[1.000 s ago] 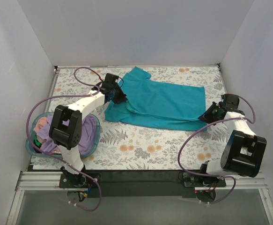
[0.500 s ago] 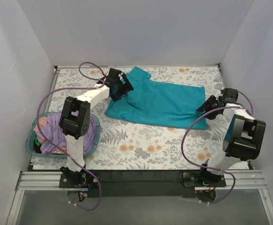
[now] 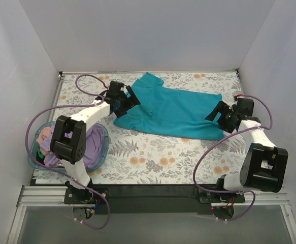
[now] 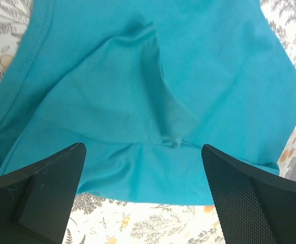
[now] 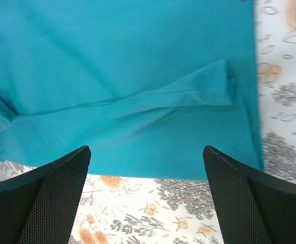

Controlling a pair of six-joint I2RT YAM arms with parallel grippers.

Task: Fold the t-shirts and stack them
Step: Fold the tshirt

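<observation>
Floral tabletop: one teal t-shirt lies between my left claw and right claw, both spread wide, empty.

The table carries a white covering printed with grey ferns and orange flowers. The same print shows along the lower edge of both wrist views. Three plain white panels enclose the table: a back wall, a left wall and a right wall. A black strip and a silver metal rail run along the near edge. Beyond the rail lies a dull grey-green surface. Lighting is even and diffuse, and shadows are soft.
</observation>
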